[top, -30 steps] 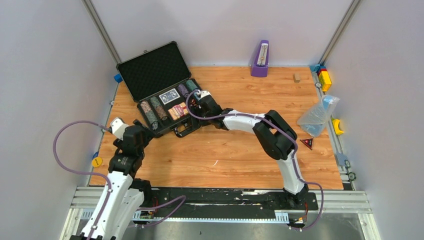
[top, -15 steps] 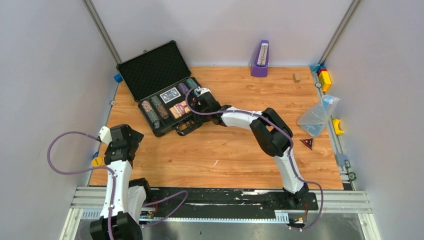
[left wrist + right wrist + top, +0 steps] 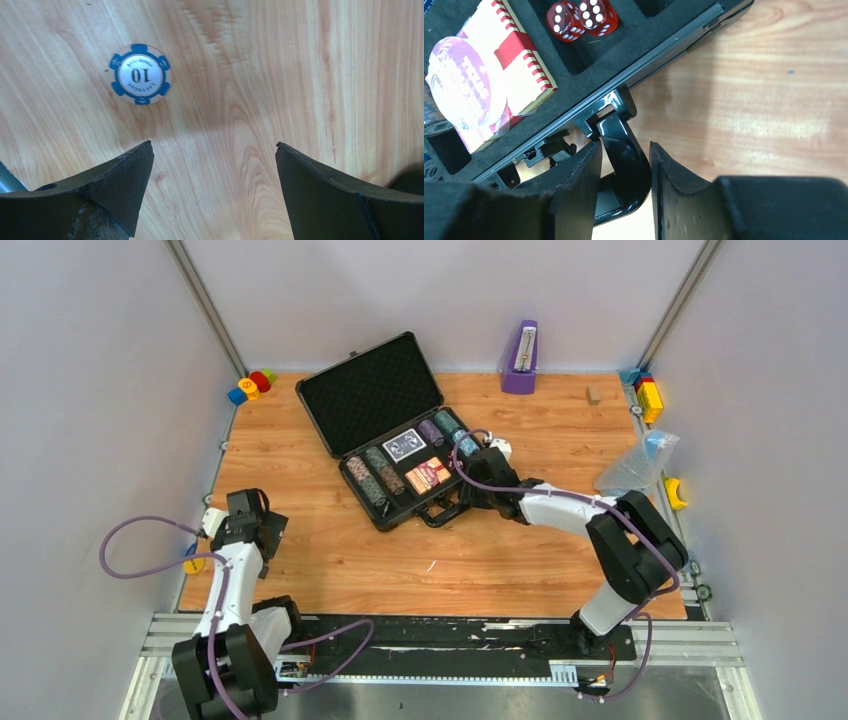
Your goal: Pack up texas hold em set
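Note:
The texas hold em set is an open dark grey briefcase [image 3: 372, 392] lying mid-table with its foam lid raised. Its tray holds chip rolls [image 3: 368, 480], a blue card deck [image 3: 405, 445] and a red deck [image 3: 428, 475]. The right wrist view shows two red dice [image 3: 583, 17], a red-striped deck [image 3: 519, 55] and a round button [image 3: 466, 82]. My right gripper [image 3: 625, 145] is shut on the black handle [image 3: 629, 170] at the case's front edge [image 3: 440, 512]. My left gripper [image 3: 214, 144] stands open above bare wood, just short of a loose blue-and-white chip [image 3: 140, 73].
A purple metronome [image 3: 520, 358] stands at the back wall. Coloured blocks [image 3: 252, 385] sit in the back left corner, more blocks [image 3: 648, 392] at the right edge. A clear plastic bag [image 3: 635, 472] lies right. A yellow disc [image 3: 193, 564] lies beside the left arm.
The right gripper has closed on the handle and dragged the briefcase to the right, uncovering the back-left blocks. The left arm has pulled back toward the near left, its jaws opening wide.

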Available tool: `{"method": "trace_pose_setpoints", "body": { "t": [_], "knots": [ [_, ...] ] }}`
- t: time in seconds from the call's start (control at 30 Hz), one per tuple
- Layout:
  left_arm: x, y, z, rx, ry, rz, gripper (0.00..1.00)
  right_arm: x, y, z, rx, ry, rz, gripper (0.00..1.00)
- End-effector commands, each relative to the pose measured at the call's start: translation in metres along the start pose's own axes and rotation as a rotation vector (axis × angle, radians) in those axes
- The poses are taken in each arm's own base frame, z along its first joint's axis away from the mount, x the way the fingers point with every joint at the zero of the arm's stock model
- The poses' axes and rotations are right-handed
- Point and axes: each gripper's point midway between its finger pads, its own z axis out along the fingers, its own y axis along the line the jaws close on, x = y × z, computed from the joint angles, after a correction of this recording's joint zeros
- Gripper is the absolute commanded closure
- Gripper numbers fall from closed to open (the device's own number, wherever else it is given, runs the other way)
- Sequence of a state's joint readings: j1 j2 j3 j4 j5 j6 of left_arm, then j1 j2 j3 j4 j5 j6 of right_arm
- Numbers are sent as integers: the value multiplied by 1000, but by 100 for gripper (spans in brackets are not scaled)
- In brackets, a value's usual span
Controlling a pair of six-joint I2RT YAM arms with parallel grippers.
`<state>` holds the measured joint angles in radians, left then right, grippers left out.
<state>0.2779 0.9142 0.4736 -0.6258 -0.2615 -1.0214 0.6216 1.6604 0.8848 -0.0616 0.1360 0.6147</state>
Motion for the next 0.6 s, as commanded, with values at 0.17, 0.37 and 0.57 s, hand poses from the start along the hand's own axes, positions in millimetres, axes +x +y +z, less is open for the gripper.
{"method": "trace_pose_setpoints", "body": {
  "t": [0.17, 0.37, 0.57],
  "knots": [
    [-46, 21, -3, -180, -161, -153, 0, 68, 56, -49, -131, 54, -121, 100],
    [-52, 22, 7, -191, -163, -177, 0, 100, 71, -83, -193, 54, -209, 100],
    [-58, 21, 20, -212, -144, -191, 3, 132, 50, -102, -218, 124, -180, 100]
  ]
}}
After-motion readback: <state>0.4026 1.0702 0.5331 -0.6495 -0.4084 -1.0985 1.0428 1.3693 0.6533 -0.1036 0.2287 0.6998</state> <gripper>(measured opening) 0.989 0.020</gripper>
